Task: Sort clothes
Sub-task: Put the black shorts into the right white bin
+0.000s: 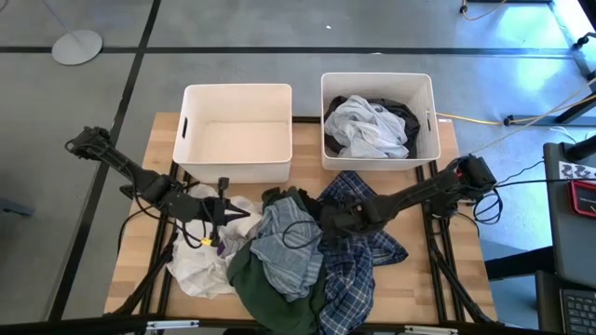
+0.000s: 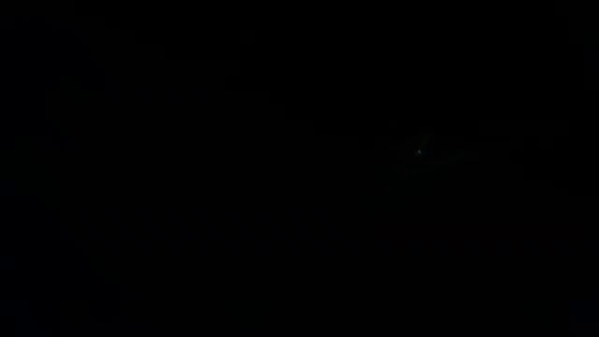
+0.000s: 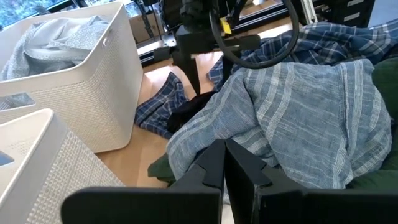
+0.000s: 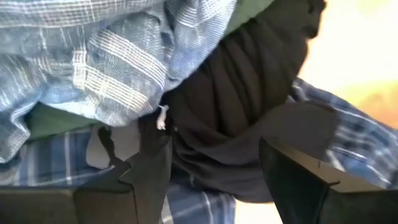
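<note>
Overhead view of a wooden table (image 1: 140, 251) with two white bins at its far edge, a heap of clothes at its near edge, and two dark arms reaching in from either side. The left bin (image 1: 237, 132) shows only its bare white floor; the right bin (image 1: 379, 119) holds two visible garments, a white one (image 1: 365, 128) lying on top of a dark one (image 1: 400, 113). The heap on the table comprises five distinguishable garments: a white garment (image 1: 200, 270) at the left, a dark green garment (image 1: 256, 284) beneath the middle, a pale grey-blue striped shirt (image 1: 289, 247) on top, a navy-and-white plaid shirt (image 1: 358, 256) spreading to the right, and a dark grey garment (image 1: 293, 200) at the far side of the heap. The left gripper (image 1: 244, 213) sits just beside the left edge of the heap, above the white garment, its two fingers (image 3: 239, 165) pressed together with nothing between them, pointing toward the striped shirt. The right gripper (image 1: 315, 216) is just above the middle of the heap; in its wrist view its two fingers (image 4: 298, 174) stand apart on either side of a bunched fold of the dark grey garment, which lies below the gap between them. The low view is entirely black.
</note>
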### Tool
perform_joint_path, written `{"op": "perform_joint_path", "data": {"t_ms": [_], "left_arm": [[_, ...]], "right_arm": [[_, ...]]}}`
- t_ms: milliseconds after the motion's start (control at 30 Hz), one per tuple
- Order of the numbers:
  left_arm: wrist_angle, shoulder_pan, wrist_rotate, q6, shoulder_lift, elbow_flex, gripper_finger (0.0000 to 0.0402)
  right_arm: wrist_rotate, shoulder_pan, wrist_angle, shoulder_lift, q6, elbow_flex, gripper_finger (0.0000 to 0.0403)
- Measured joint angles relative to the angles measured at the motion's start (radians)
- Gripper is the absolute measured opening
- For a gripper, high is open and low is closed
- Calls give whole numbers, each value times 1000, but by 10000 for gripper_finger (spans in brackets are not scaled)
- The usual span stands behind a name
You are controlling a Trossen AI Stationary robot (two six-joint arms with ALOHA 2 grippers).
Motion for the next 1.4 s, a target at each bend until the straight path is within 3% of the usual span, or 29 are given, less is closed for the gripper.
{"op": "perform_joint_path", "data": {"t_ms": [267, 367, 800, 1033, 1200, 1400], "left_arm": [[0, 0, 0, -2, 0, 0, 1], [0, 0, 0, -2, 0, 0, 1], [0, 0, 0, -1, 0, 0, 1], [0, 0, 0, -1, 0, 0, 1], [0, 0, 0, -1, 0, 0, 1], [0, 0, 0, -4, 0, 0, 1]], "right_arm": [[-40, -33, 55, 0, 1, -66, 239], [-50, -37, 91, 0, 1, -88, 222], [-44, -37, 88, 0, -69, -97, 14], [21, -36, -75, 0, -77, -22, 26], [76, -36, -258, 0, -86, 118, 7], [173, -35, -438, 0, -105, 288, 17]]}}
